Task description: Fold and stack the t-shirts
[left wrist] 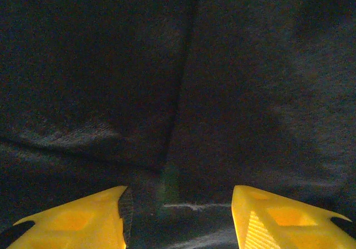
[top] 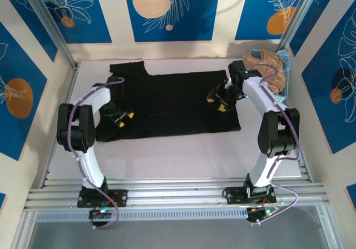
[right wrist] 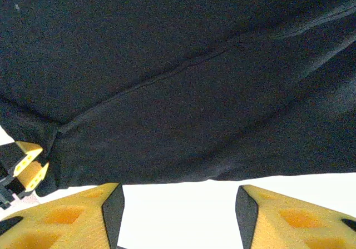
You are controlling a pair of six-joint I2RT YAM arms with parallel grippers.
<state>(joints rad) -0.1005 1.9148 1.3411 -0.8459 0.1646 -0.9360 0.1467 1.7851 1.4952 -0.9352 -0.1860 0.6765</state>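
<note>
My left gripper (top: 125, 119) hangs low over the left part of the black cloth short-sleeved t-shirt (top: 167, 101). The shirt lies spread flat across the middle of the white table (top: 167, 154), with one sleeve reaching toward the far edge. In my left wrist view my yellow fingers (left wrist: 78, 224) stand apart, with dark fabric and a seam showing between them; they grasp nothing.

My right gripper (top: 217, 104) is over the shirt's right part, near its right edge. Its fingers are spread too, released, with bare white table showing between them and the shirt's edge just ahead in the wrist view.

The plain tan-brown cloth t-shirt (top: 267, 65) sits bunched in the light blue perforated plastic basket (top: 285, 93) at the far right corner of the table. It is apart from the black one and just beyond my right arm.
</note>
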